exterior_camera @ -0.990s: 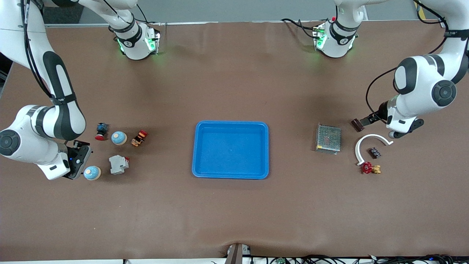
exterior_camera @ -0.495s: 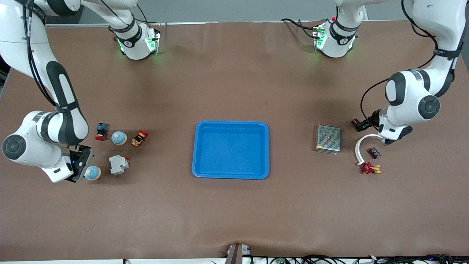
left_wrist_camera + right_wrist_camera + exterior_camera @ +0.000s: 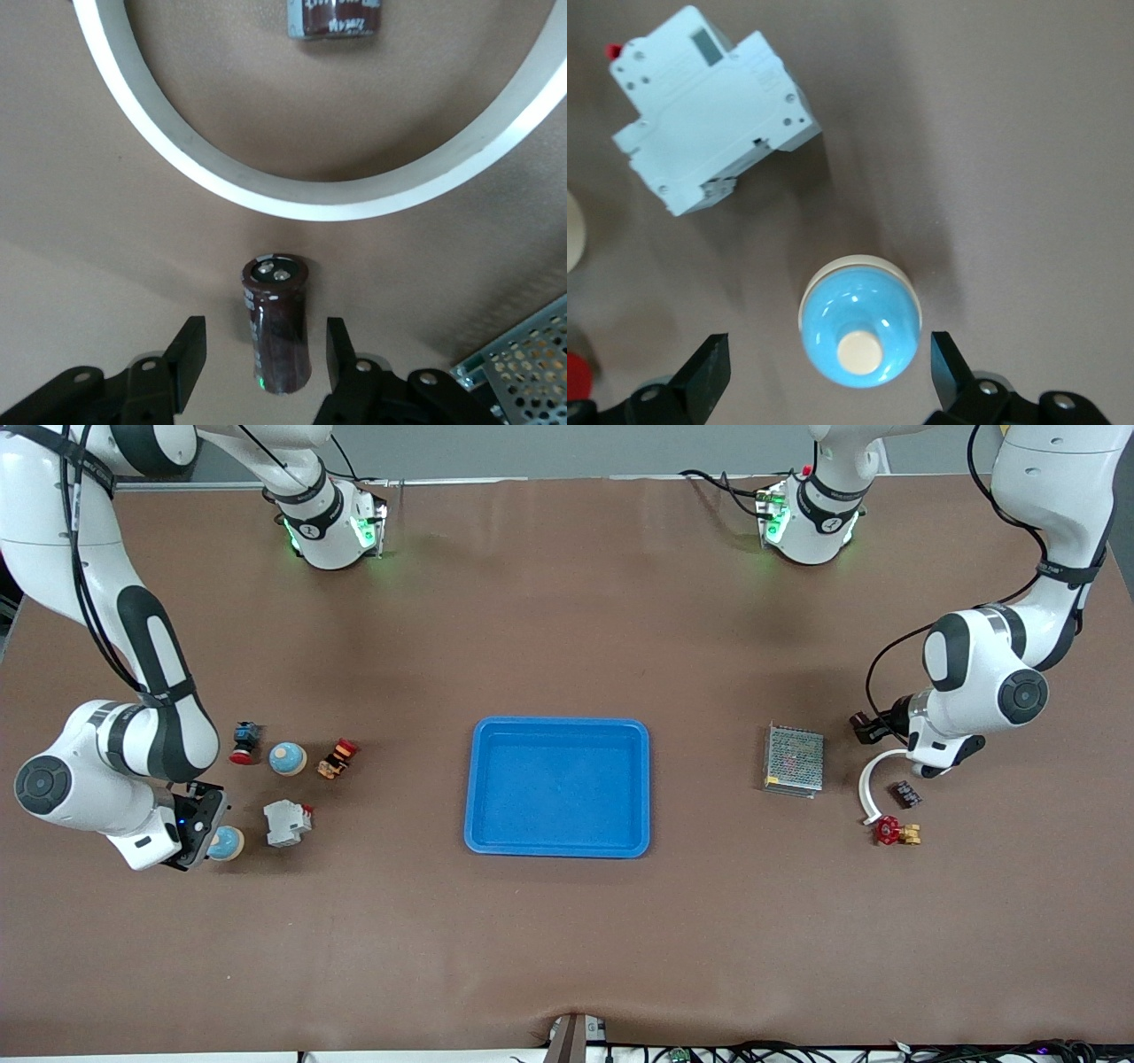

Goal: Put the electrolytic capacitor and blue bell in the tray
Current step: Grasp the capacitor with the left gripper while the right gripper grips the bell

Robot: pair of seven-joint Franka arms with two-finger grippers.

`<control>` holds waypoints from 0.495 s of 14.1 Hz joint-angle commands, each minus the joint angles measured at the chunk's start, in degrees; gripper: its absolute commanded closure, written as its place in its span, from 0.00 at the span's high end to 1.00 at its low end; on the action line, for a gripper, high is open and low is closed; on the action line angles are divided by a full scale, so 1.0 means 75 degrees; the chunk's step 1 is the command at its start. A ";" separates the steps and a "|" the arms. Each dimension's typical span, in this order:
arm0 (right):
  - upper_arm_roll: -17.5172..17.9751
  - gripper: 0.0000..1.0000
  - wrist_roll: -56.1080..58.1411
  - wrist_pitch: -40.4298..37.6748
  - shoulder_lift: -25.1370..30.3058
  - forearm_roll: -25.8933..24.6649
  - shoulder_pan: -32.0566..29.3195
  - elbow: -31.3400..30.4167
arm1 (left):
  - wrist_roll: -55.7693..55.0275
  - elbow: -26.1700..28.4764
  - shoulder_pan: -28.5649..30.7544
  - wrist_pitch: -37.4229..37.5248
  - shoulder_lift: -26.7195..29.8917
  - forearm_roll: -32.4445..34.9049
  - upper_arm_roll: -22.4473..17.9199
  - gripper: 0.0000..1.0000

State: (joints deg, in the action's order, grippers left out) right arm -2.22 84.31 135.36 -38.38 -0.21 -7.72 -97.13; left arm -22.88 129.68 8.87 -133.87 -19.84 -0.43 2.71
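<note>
With the tray [image 3: 557, 786] mid-frame and bare, both grasps need centring first — left gripper [image 3: 266, 354], fingers spread, flanks the capacitor [image 3: 276, 323] at right; right gripper [image 3: 829, 372], wide open, straddles the blue bell [image 3: 859, 332] at lower left.

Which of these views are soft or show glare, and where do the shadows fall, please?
Front view: evenly lit and sharp, faint shadows under the arms, green glow at the bases. Left wrist view: the capacitor between the left gripper fingers is fairly sharp, the white arc glares and blurs. Right wrist view: the blue bell carries small highlights; soft shadows beside it and the grey breaker.
</note>
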 commanded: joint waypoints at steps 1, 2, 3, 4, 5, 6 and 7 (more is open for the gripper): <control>0.0108 1.00 0.0208 0.0198 -0.0202 0.0157 -0.0130 0.0130 | 0.0027 -0.0029 0.0048 -0.0103 -0.0119 -0.0177 0.0049 0.51; 0.0108 1.00 0.0208 0.0245 -0.0226 0.0180 -0.0130 0.0130 | 0.0038 -0.0029 0.0048 -0.0103 -0.0131 -0.0165 0.0049 0.45; 0.0108 1.00 0.0208 0.0350 -0.0261 0.0204 -0.0130 0.0130 | 0.0050 -0.0029 0.0048 -0.0103 -0.0131 -0.0165 0.0049 0.26; 0.0108 1.00 0.0208 0.0409 -0.0296 0.0204 -0.0119 0.0119 | 0.0038 -0.0029 0.0048 -0.0103 -0.0131 -0.0165 0.0049 0.11; 0.0108 1.00 0.0208 0.0421 -0.0319 0.0204 -0.0130 0.0119 | 0.0038 -0.0052 0.0036 -0.0103 -0.0131 -0.0165 0.0060 0.00; 0.0108 1.00 0.0220 0.0491 -0.0366 0.0204 -0.0142 0.0119 | 0.0038 -0.0075 0.0025 -0.0103 -0.0108 -0.0165 0.0061 0.00; 0.0108 1.00 0.0232 0.0642 -0.0401 0.0204 -0.0154 0.0084 | 0.0027 -0.0099 0.0013 -0.0092 -0.0073 -0.0165 0.0072 0.00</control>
State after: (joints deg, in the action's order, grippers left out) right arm -2.20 84.32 138.77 -40.29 0.20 -7.74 -97.13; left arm -22.87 129.36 8.85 -134.06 -20.65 -0.44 2.88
